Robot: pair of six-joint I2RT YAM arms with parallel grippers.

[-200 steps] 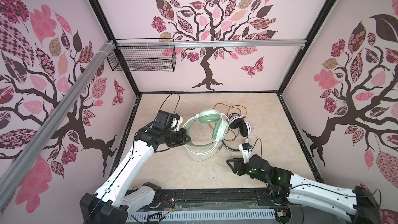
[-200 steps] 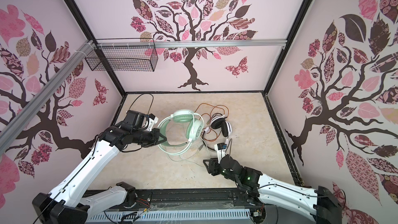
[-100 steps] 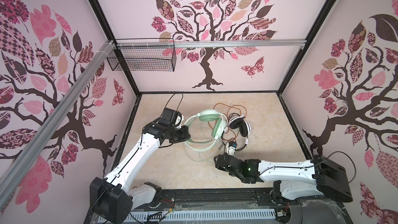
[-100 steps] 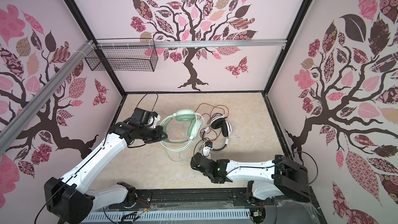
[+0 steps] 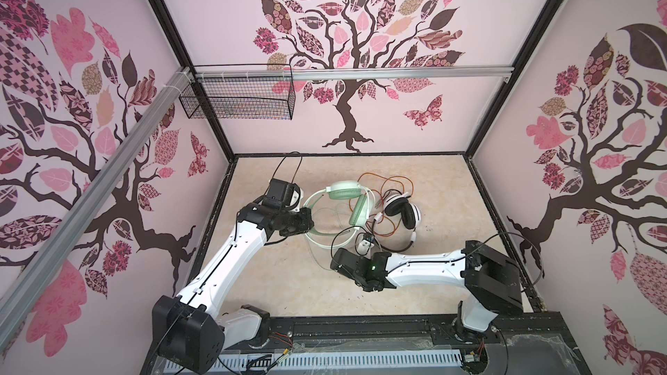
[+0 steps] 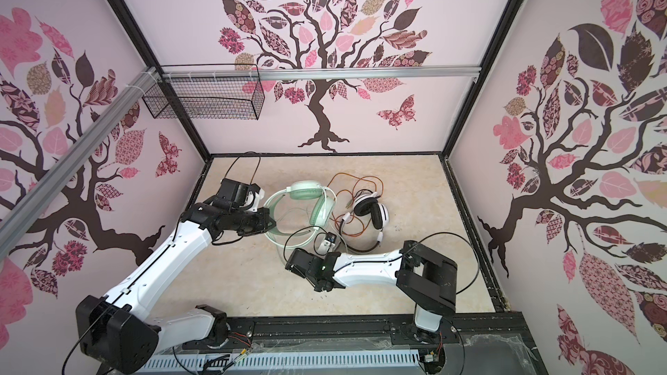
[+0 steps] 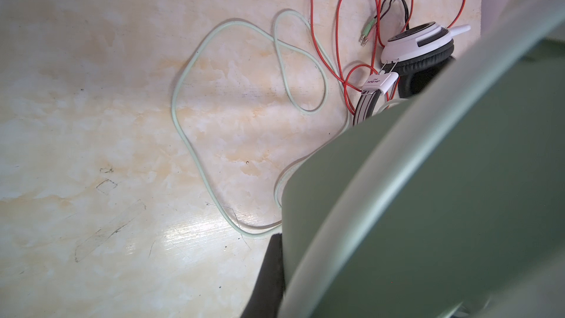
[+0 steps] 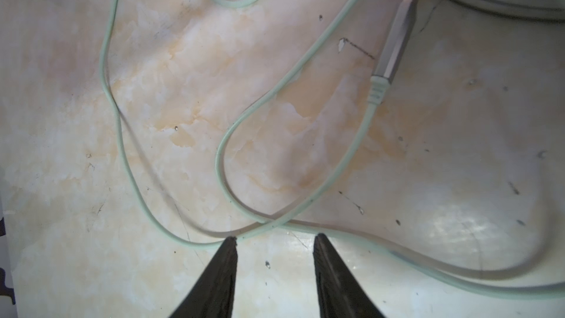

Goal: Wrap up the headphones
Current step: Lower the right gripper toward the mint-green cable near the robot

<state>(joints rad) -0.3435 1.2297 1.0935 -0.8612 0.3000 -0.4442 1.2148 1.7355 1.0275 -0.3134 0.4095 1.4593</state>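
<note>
The mint-green headphones [image 5: 343,189] [image 6: 306,193] lie mid-table, tilted, and my left gripper [image 5: 306,225] [image 7: 284,240] is shut on their green headband [image 7: 428,194], which fills much of the left wrist view. Their pale cord [image 7: 183,136] [image 8: 116,111] loops over the table and ends in a plug [image 8: 394,41]. My right gripper [image 5: 337,259] [image 8: 275,238] stands open low over the table, its fingertips just short of that cord, with nothing between them. The white headphones with black pads [image 5: 400,209] [image 6: 371,212] [image 7: 419,44] sit to the right in their tangled orange-red cord [image 5: 393,182] [image 7: 339,26].
A black wire basket [image 5: 238,99] hangs on the back wall at the left. Patterned walls close in the beige marbled table [image 5: 440,189] on three sides. My left arm's black cable [image 5: 288,167] arches above the table behind its wrist.
My right gripper has slid left along the table to the pale cord and its jaws have narrowed. The left gripper has stayed shut on the green headband, shifting only slightly.
</note>
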